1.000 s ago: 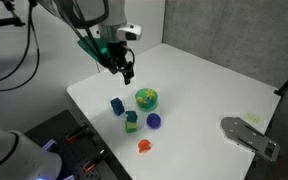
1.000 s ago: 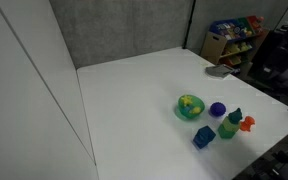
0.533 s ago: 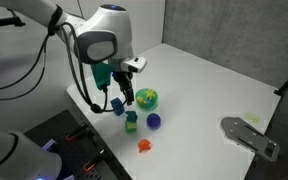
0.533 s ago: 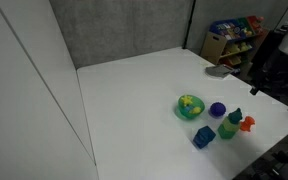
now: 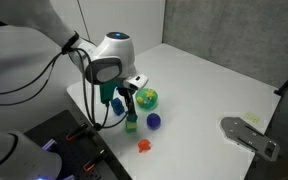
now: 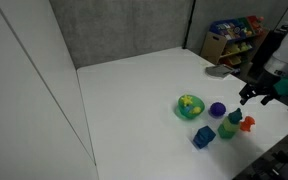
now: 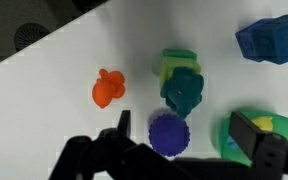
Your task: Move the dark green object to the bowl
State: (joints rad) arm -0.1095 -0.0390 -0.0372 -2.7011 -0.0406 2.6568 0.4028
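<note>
The Robotiq gripper (image 7: 181,128) is hovering with its jaws spread wide, giving clearance to straddle the small dark teal-green block (image 7: 182,91). The block is sitting against the lime green cube (image 7: 174,62), near the round bright green bowl (image 7: 269,127) that is waiting as the destination.

Oblique exteriors, close overhead wrist; table (image 5: 204,90) shared

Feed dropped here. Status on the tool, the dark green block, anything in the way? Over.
Tool open, empty, over the toys. Dark green block not in bowl, on or against lime cube. Purple ball close beside it.
</note>
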